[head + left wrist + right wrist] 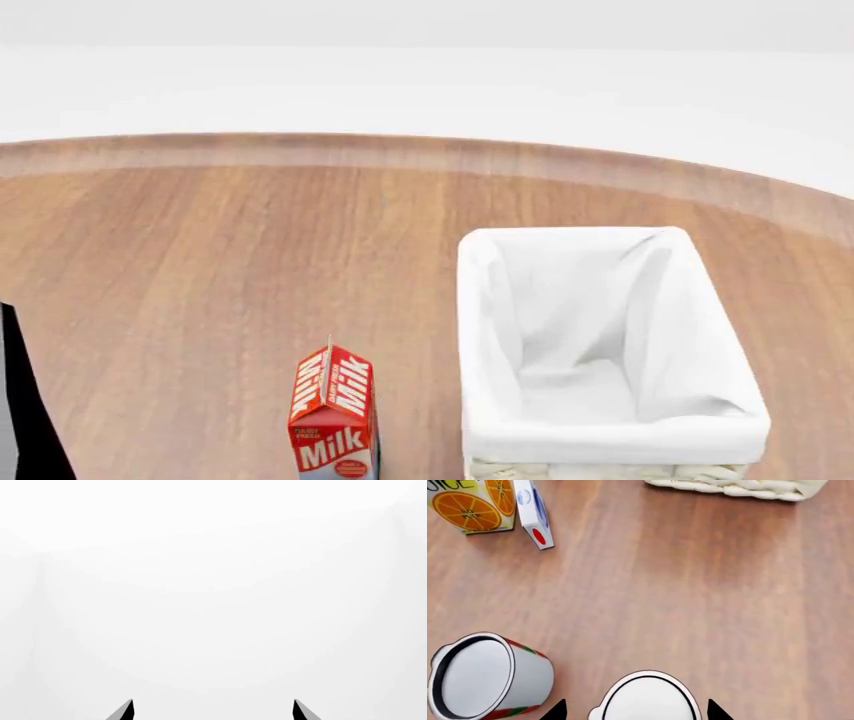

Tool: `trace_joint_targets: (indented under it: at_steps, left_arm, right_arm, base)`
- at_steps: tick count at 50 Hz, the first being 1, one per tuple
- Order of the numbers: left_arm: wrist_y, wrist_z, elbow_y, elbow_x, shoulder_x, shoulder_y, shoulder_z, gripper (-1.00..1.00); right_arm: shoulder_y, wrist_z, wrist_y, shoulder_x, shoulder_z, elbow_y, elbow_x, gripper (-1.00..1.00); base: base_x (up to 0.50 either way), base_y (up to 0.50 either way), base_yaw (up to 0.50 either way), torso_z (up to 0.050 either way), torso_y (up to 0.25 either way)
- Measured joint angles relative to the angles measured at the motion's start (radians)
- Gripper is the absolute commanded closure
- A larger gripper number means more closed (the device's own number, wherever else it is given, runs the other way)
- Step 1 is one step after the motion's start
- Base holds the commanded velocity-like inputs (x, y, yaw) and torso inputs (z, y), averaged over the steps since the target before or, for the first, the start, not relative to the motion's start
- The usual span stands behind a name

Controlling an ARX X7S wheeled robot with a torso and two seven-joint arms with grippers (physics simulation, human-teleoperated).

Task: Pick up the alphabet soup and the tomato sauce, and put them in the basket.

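In the right wrist view the tomato sauce (487, 677), a can with a red-and-green label and a pale lid, stands on the wooden table. Beside it is a second can (644, 697) showing only its pale lid; its label is hidden, so I cannot confirm it is the alphabet soup. My right gripper (637, 711) is open above this can, one dark fingertip on each side and clear of it. The basket (474, 330), wicker with a white liner, is empty; its woven wall (740, 487) lies beyond the cans. My left gripper (213, 710) is open against blank white.
A red milk carton (331, 415) stands left of the basket. An orange juice carton (470, 505) and a white-and-blue carton (534, 515) stand beyond the tomato sauce. The round table's far edge (400, 150) curves behind the basket. A dark arm part (20, 400) shows at the head view's left edge.
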Motion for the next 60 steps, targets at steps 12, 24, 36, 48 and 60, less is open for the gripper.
trace_joint_targets:
  at_steps: [12, 24, 36, 48, 60]
  left_arm:
    - [0.005, -0.004, -0.005, 0.001, -0.003, 0.001, 0.006, -1.00]
    - [0.005, -0.009, -0.004, -0.001, -0.007, 0.002, 0.008, -1.00]
    - [0.007, -0.012, -0.007, -0.001, -0.010, 0.000, 0.012, -1.00]
    - [0.010, -0.016, -0.011, -0.001, -0.012, -0.001, 0.018, -1.00]
    - [0.015, -0.020, -0.014, -0.001, -0.016, 0.001, 0.021, -1.00]
  right_arm:
    - [-0.009, -0.032, -0.026, -0.014, 0.003, 0.047, 0.000, -1.00]
    - [-0.016, -0.052, -0.041, -0.027, 0.001, 0.073, -0.002, -1.00]
    - [-0.022, -0.069, -0.055, -0.038, 0.003, 0.095, -0.005, -1.00]
    - [-0.029, -0.088, -0.072, -0.049, 0.005, 0.122, -0.008, -1.00]
    - [-0.036, -0.108, -0.089, -0.065, 0.007, 0.155, -0.015, -1.00]
  base:
    - [0.00, 0.00, 0.00, 0.000, 0.000]
    - [0.00, 0.00, 0.00, 0.000, 0.000]
    - [0.00, 0.00, 0.00, 0.000, 0.000]
    - [0.00, 0.00, 0.00, 0.000, 0.000]
    - [0.00, 0.00, 0.00, 0.000, 0.000]
